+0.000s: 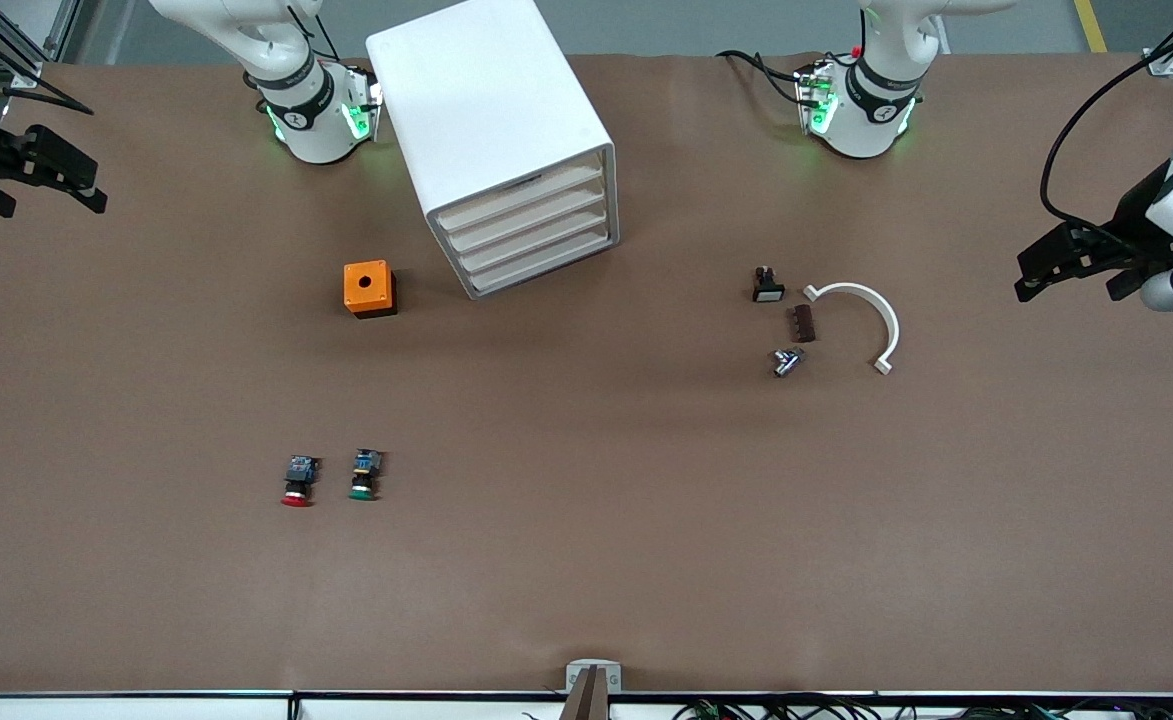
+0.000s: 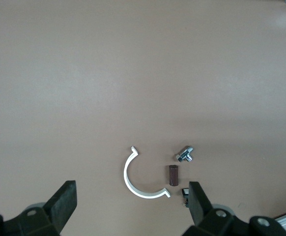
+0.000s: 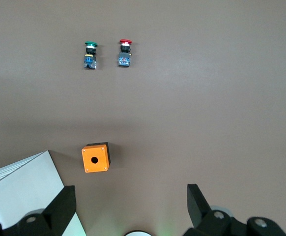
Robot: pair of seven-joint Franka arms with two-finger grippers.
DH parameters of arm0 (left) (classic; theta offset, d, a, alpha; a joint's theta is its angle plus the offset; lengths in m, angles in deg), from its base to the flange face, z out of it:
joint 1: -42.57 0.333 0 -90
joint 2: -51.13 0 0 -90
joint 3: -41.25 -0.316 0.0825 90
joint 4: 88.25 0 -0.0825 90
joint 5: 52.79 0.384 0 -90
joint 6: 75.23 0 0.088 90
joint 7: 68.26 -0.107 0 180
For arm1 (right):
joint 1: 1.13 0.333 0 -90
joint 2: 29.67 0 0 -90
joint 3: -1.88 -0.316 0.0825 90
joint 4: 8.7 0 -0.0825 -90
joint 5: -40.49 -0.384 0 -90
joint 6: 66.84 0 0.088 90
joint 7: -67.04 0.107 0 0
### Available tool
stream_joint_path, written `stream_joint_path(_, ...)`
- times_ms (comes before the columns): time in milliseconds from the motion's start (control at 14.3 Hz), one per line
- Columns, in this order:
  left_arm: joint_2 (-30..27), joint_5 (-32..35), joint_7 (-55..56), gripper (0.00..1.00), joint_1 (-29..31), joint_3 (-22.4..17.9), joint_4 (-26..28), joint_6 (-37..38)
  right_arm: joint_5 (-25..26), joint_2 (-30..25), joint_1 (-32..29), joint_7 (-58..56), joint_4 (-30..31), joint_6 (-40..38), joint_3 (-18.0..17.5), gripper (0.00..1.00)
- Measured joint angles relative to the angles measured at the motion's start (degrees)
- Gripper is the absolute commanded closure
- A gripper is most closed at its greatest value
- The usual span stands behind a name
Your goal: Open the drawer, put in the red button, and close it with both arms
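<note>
The white cabinet stands between the two arm bases, and its stacked drawers are all pushed in. The red button lies on the table toward the right arm's end, beside a green-capped switch. The right wrist view shows the red button too, far from that gripper. My right gripper hangs open and empty over the right arm's end of the table. At the left arm's end, my left gripper hovers open and empty above the table.
An orange box with a round hole sits beside the cabinet, farther from the front camera than the switches. Toward the left arm's end lie a white curved clamp, a black switch, a brown piece and a metal part.
</note>
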Motion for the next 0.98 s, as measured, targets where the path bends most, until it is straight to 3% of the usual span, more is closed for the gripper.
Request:
stream_joint_path(631, 0.5, 0.0, 0.0, 0.00, 1.0, -0.1, 0.3, 1.1, 0.0, 0.0, -0.1, 0.0, 0.0, 0.0, 0.1, 0.00)
stream_joint_path(981, 4.3, 0.0, 0.0, 0.00, 1.6, -0.2, 0.6, 1.4, 0.0, 0.0, -0.1, 0.0, 0.0, -0.1, 0.2, 0.00)
